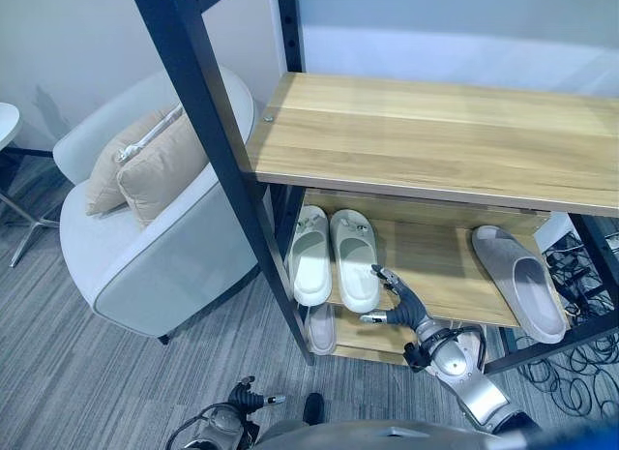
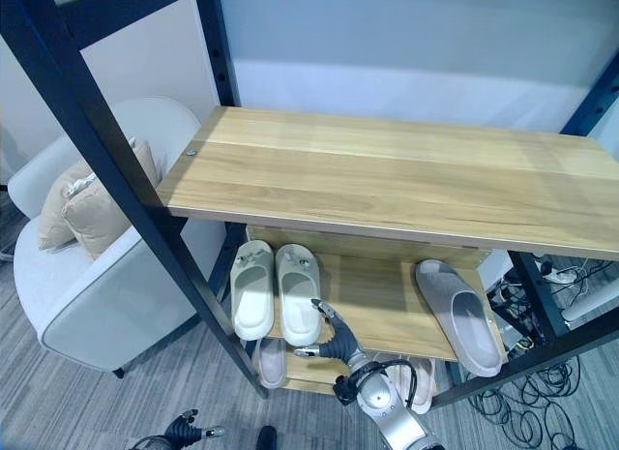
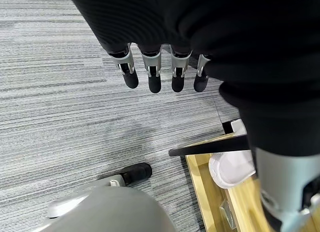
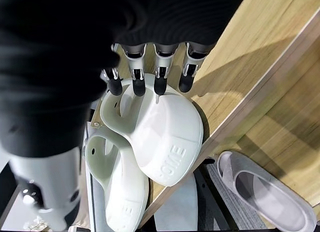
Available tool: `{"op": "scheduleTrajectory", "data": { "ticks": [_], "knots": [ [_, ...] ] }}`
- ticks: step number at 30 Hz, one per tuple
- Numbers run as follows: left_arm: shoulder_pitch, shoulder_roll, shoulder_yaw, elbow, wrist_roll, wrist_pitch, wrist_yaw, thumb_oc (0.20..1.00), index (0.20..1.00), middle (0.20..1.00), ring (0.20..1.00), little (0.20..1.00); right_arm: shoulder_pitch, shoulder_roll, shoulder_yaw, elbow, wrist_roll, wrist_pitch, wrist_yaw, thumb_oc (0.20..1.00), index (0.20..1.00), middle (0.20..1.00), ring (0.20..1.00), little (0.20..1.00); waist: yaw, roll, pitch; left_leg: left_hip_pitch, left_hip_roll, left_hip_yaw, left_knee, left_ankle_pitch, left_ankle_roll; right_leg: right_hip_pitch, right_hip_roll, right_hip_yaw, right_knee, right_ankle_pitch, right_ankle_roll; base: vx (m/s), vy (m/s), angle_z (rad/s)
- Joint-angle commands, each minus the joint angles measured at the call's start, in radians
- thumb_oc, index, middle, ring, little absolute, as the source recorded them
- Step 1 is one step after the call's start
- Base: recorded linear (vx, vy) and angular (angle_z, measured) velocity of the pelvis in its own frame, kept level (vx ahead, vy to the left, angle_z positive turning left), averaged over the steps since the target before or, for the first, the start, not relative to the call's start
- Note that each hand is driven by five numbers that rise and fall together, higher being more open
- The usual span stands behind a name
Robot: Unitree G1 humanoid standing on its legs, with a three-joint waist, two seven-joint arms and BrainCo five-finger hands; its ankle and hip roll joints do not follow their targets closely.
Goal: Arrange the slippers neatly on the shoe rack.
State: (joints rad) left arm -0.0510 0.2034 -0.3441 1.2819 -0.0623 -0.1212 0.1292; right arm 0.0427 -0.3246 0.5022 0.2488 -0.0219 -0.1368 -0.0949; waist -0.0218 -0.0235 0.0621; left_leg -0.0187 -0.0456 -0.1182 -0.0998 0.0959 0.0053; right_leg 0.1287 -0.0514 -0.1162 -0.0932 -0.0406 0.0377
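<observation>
Two white slippers (image 1: 309, 255) (image 1: 354, 258) lie side by side, toes inward, at the left end of the rack's middle shelf (image 1: 435, 266). A grey slipper (image 1: 522, 279) lies at that shelf's right end, angled. My right hand (image 1: 411, 312) hovers at the shelf's front edge, just right of the right white slipper's heel. Its fingers (image 4: 159, 77) are straight and open above that slipper (image 4: 165, 142), holding nothing. On the bottom shelf lies another pale slipper (image 1: 322, 329). My left hand (image 1: 242, 400) hangs low over the carpet, with its fingers (image 3: 154, 75) straight.
The wide wooden top shelf (image 1: 435, 131) overhangs the middle one. A black rack post (image 1: 232, 169) stands left of the white pair. A light armchair (image 1: 145, 247) with cushions sits left of the rack. Cables (image 1: 580, 363) lie on the floor at the right.
</observation>
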Motion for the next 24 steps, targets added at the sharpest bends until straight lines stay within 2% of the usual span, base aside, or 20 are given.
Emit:
{"op": "scheduleTrajectory", "data": {
  "ticks": [1, 16, 18, 24],
  "knots": [
    [-0.042, -0.078, -0.007, 0.051, 0.025, -0.027, -0.017, 1.000, 1.000, 1.000, 1.000, 1.000, -0.021, -0.002, 0.038, -0.112, 0.033, -0.055, 0.008, 1.000, 1.000, 1.000, 1.000, 1.000, 0.013, -0.015, 0.017, 0.067, 0.036, 0.067, 0.012, -0.135, -0.026, -0.057, -0.058, 0.011, 0.006, 0.029, 0.070, 0.00, 0.000, 0.00],
    [-0.037, -0.076, -0.015, 0.047, 0.024, -0.022, -0.029, 1.000, 1.000, 1.000, 1.000, 1.000, -0.023, -0.010, 0.072, -0.106, 0.098, -0.045, 0.071, 1.000, 1.000, 1.000, 1.000, 1.000, 0.016, -0.018, 0.017, 0.063, 0.038, 0.065, 0.012, -0.134, -0.027, -0.060, -0.055, 0.012, 0.006, 0.028, 0.068, 0.00, 0.000, 0.00],
    [-0.037, -0.078, -0.014, 0.048, 0.020, -0.023, -0.027, 1.000, 1.000, 1.000, 1.000, 1.000, -0.016, -0.011, 0.062, -0.107, 0.078, -0.048, 0.054, 1.000, 1.000, 1.000, 1.000, 1.000, 0.015, -0.017, 0.016, 0.064, 0.039, 0.066, 0.012, -0.135, -0.027, -0.059, -0.055, 0.012, 0.006, 0.027, 0.068, 0.00, 0.000, 0.00],
    [-0.034, -0.087, -0.007, 0.047, 0.025, -0.025, 0.000, 1.000, 1.000, 1.000, 1.000, 1.000, 0.012, -0.044, -0.031, -0.146, -0.131, -0.083, -0.111, 1.000, 1.000, 1.000, 1.000, 1.000, 0.002, -0.010, 0.012, 0.071, 0.041, 0.070, 0.012, -0.141, -0.025, -0.055, -0.055, 0.018, 0.006, 0.024, 0.070, 0.00, 0.000, 0.00]
  ]
}}
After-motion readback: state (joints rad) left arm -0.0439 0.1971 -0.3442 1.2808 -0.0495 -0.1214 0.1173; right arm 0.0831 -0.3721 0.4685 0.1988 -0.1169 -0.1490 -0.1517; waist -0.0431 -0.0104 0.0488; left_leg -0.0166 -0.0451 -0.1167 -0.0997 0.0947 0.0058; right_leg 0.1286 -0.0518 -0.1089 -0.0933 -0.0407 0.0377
